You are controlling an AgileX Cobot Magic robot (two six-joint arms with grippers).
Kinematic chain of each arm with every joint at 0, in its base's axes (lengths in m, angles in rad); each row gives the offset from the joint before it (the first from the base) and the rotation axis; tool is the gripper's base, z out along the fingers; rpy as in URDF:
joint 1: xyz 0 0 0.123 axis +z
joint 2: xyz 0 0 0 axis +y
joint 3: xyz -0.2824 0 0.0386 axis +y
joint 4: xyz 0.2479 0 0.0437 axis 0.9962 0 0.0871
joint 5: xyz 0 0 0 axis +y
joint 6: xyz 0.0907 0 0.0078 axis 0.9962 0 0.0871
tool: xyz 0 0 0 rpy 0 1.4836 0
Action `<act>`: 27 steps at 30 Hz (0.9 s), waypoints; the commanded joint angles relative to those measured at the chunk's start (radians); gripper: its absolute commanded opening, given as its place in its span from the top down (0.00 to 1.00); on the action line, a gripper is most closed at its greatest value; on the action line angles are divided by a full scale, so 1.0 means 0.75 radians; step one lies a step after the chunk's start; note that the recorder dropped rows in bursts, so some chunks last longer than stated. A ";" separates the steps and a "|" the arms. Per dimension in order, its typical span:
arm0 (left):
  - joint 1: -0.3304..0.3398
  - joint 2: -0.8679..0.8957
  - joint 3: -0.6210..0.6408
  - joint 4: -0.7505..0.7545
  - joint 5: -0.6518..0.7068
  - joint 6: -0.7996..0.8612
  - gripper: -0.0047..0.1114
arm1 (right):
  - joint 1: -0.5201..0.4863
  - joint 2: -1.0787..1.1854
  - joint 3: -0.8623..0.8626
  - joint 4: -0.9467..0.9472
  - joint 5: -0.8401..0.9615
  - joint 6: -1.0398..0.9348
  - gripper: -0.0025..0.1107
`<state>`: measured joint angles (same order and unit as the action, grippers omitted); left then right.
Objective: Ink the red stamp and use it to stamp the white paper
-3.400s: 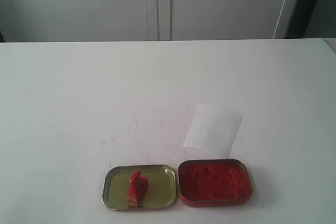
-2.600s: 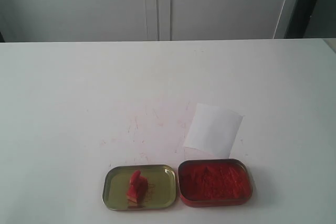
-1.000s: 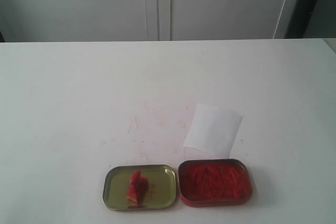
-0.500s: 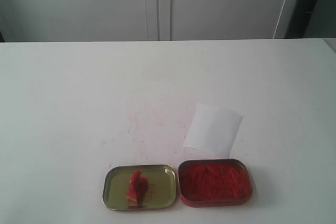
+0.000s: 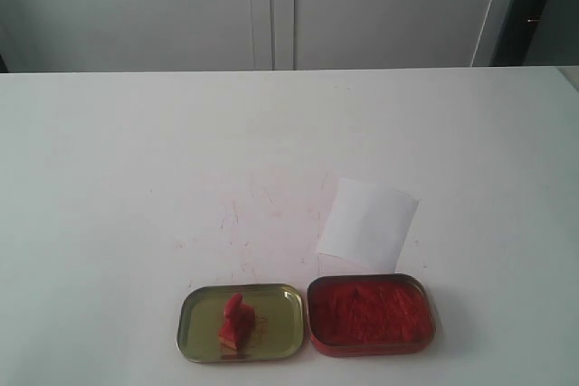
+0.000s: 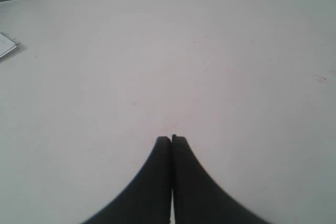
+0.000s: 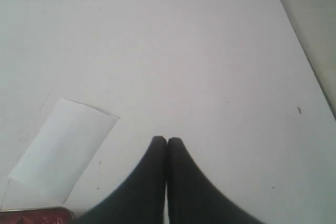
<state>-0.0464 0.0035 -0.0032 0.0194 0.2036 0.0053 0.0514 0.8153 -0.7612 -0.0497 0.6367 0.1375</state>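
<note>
The red stamp (image 5: 236, 321) lies inside a shallow gold tin lid (image 5: 197, 314) at the front of the table. Right of it sits the red-rimmed tin of red ink paste (image 5: 369, 312); one corner of that tin (image 7: 37, 216) shows in the right wrist view. The white paper (image 5: 367, 223) lies flat just behind the tin and looks blank; the right wrist view also shows this paper (image 7: 63, 148). Neither arm appears in the exterior view. My left gripper (image 6: 171, 138) is shut over bare tabletop. My right gripper (image 7: 166, 140) is shut too, holding nothing, beside the paper.
Faint red smudges (image 5: 249, 223) mark the white tabletop left of the paper. A corner of a pale flat thing (image 6: 7, 44) shows at the edge of the left wrist view. The table's side edge (image 7: 304, 51) runs near the right gripper. Grey cabinet doors (image 5: 271, 6) stand behind.
</note>
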 commanded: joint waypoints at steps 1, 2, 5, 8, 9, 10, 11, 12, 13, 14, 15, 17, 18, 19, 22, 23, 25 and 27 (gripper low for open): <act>0.005 -0.005 0.004 -0.003 -0.001 0.004 0.96 | -0.001 0.158 -0.077 -0.002 0.033 0.004 0.98; 0.005 -0.005 0.004 -0.003 -0.001 0.004 0.96 | -0.001 0.194 -0.097 -0.002 0.044 0.001 0.98; 0.005 -0.005 0.004 -0.003 -0.001 0.004 0.96 | -0.001 0.303 -0.147 -0.002 0.089 -0.006 0.98; 0.005 -0.005 0.004 -0.003 -0.001 0.004 0.96 | -0.001 0.444 -0.233 -0.002 0.154 -0.039 0.98; 0.005 -0.005 0.004 -0.003 -0.001 0.004 0.96 | -0.001 0.471 -0.246 -0.002 0.168 -0.043 0.98; 0.005 -0.005 0.004 -0.003 -0.001 0.004 0.96 | -0.001 0.522 -0.273 -0.002 0.193 -0.069 0.98; 0.005 -0.005 0.004 -0.003 -0.001 0.004 0.96 | -0.001 0.559 -0.291 0.002 0.206 -0.069 0.98; 0.005 -0.005 0.004 -0.003 -0.001 0.004 0.96 | -0.001 0.583 -0.301 0.008 0.217 -0.071 0.98; 0.005 -0.005 0.004 -0.003 -0.001 0.004 0.96 | -0.001 0.613 -0.309 0.017 0.223 -0.074 0.98; 0.005 -0.005 0.004 -0.003 -0.001 0.004 0.96 | -0.001 0.636 -0.317 0.028 0.231 -0.077 0.98; 0.005 -0.005 0.004 -0.003 -0.001 0.004 0.96 | -0.001 0.673 -0.326 0.036 0.244 -0.087 0.98; 0.005 -0.005 0.004 -0.003 -0.001 0.004 0.96 | -0.001 0.716 -0.341 0.044 0.266 -0.100 0.98; 0.005 -0.005 0.004 -0.003 -0.001 0.004 0.96 | -0.001 0.740 -0.352 0.048 0.285 -0.109 0.98; 0.005 -0.005 0.004 -0.003 -0.001 0.004 0.96 | -0.001 0.772 -0.369 0.066 0.298 -0.119 0.98; 0.005 -0.005 0.004 -0.003 -0.001 0.004 0.96 | 0.018 0.827 -0.401 0.110 0.319 -0.166 0.98; 0.005 -0.005 0.004 -0.003 -0.001 0.004 0.96 | 0.034 0.839 -0.407 0.110 0.319 -0.183 0.98; 0.005 -0.005 0.004 -0.003 -0.001 0.004 0.96 | 0.081 0.875 -0.423 0.116 0.335 -0.207 0.98; 0.005 -0.005 0.004 -0.003 -0.001 0.004 0.96 | 0.132 0.920 -0.453 0.116 0.356 -0.255 0.98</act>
<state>-0.0464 0.0035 -0.0032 0.0194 0.2036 0.0053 0.1211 1.4819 -1.0787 0.0329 0.8880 -0.0141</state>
